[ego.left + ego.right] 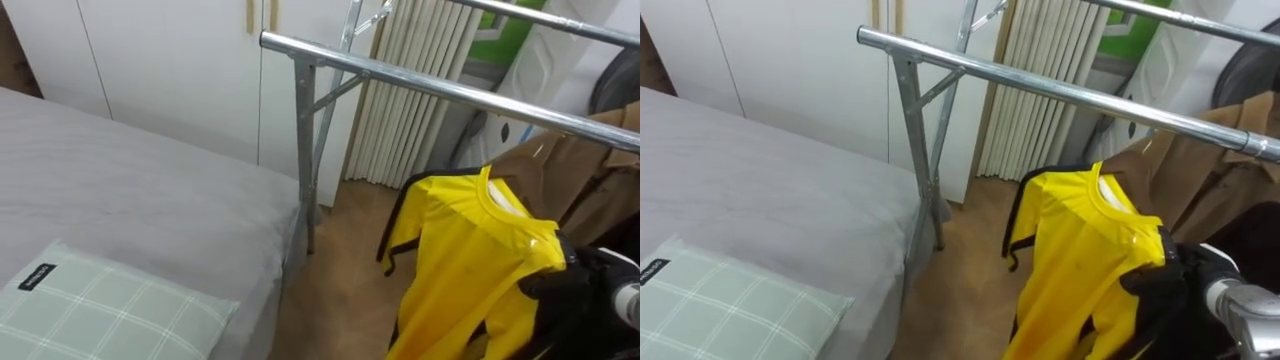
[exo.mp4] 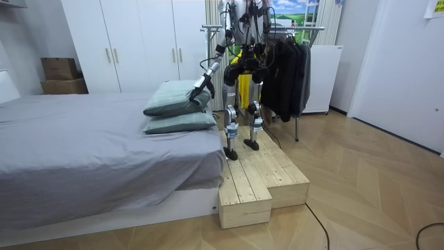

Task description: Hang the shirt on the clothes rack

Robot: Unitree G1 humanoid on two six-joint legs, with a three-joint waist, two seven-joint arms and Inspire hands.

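A yellow shirt [image 1: 455, 265] hangs from my right hand [image 1: 590, 285] at the lower right, its collar up and its body drooping toward the floor. The dark fingers curl round the shirt's shoulder [image 1: 1145, 255]. The shirt is held below and in front of the silver rail of the clothes rack [image 1: 420, 80], apart from it. In the room view I stand on a wooden platform [image 2: 257, 177] between bed and rack, with the yellow shirt [image 2: 232, 72] at my waist. My left hand [image 2: 203, 85] reaches out over the pillows.
A grey bed [image 1: 130, 190] with a checked green pillow [image 1: 110, 310] lies to my left. A brown garment [image 1: 570, 170] hangs on the rail at the right, with dark clothes [image 2: 284, 76] further along. White wardrobes [image 2: 139, 42] and a pleated white curtain [image 1: 420, 60] stand behind.
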